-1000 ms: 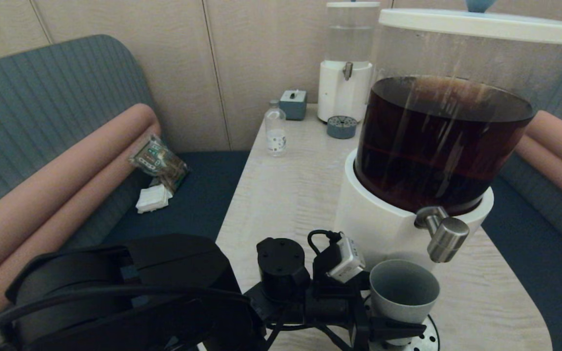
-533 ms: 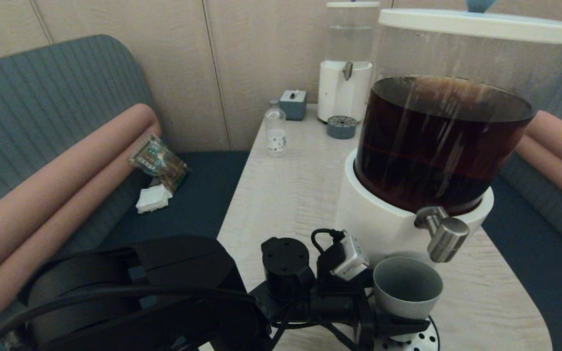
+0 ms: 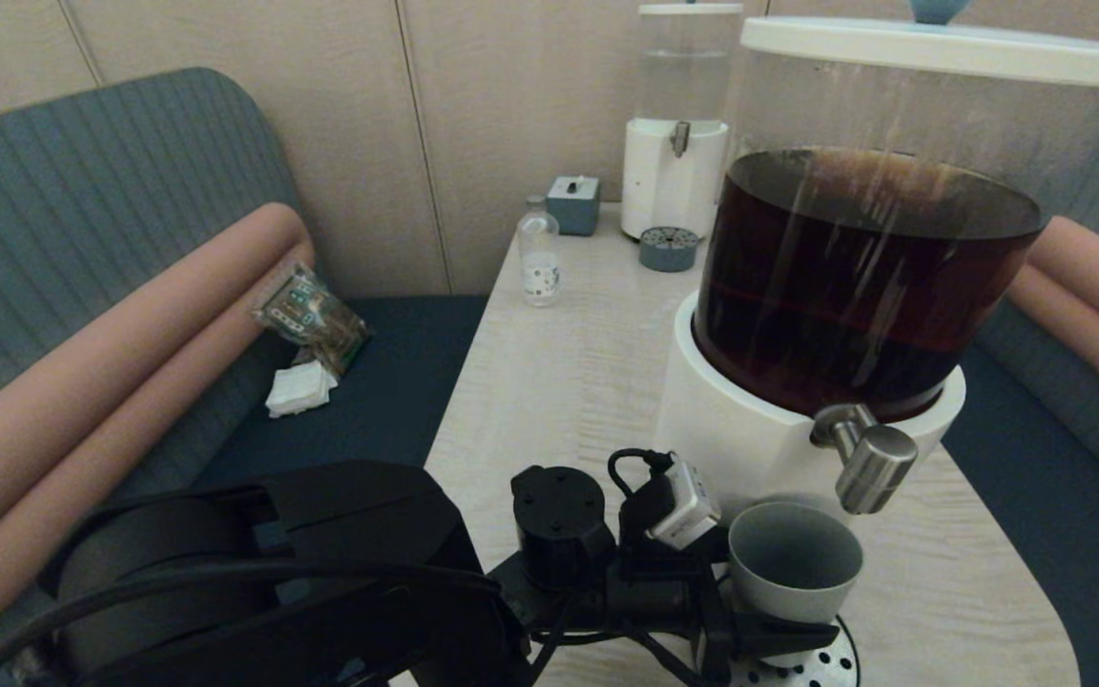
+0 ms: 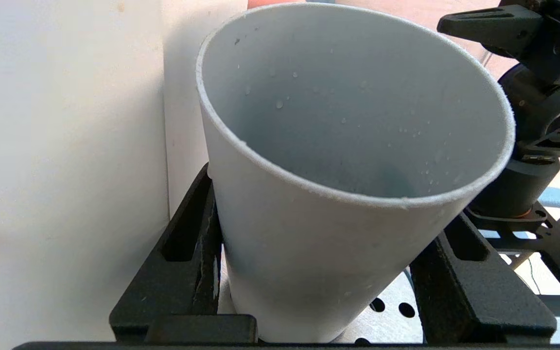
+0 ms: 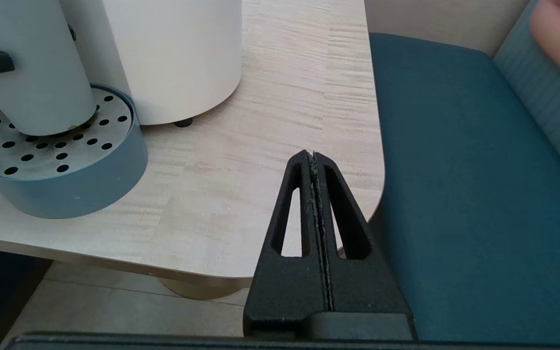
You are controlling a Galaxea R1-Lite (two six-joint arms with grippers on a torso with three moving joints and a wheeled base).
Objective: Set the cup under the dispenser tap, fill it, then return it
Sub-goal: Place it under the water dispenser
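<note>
Cup shifted slightly toward the tap since the earlier frame, now seated on the drain tray.

I hold the cup [image 3: 793, 572] in the left gripper [image 3: 750, 625], fingers clamped on its lower wall. It stands upright on the perforated tray [image 3: 821, 666], long axis vertical, mouth up, just below and slightly left of the dispenser tap [image 3: 869, 463]. Placement looks nearly complete; the cup is empty, so filling and return remain. The right gripper [image 5: 315, 194], pressed together, is parked off the table [image 5: 280, 112] edge.

We were in what looked like a café or lounge booth: padded teal bench seats [image 3: 82, 219] with pink bolsters [image 3: 130, 324] flanked a pale wood counter [image 3: 559, 382] carrying two drink dispensers [image 3: 845, 286], beneath beige panelled walls [image 3: 254, 48].
</note>
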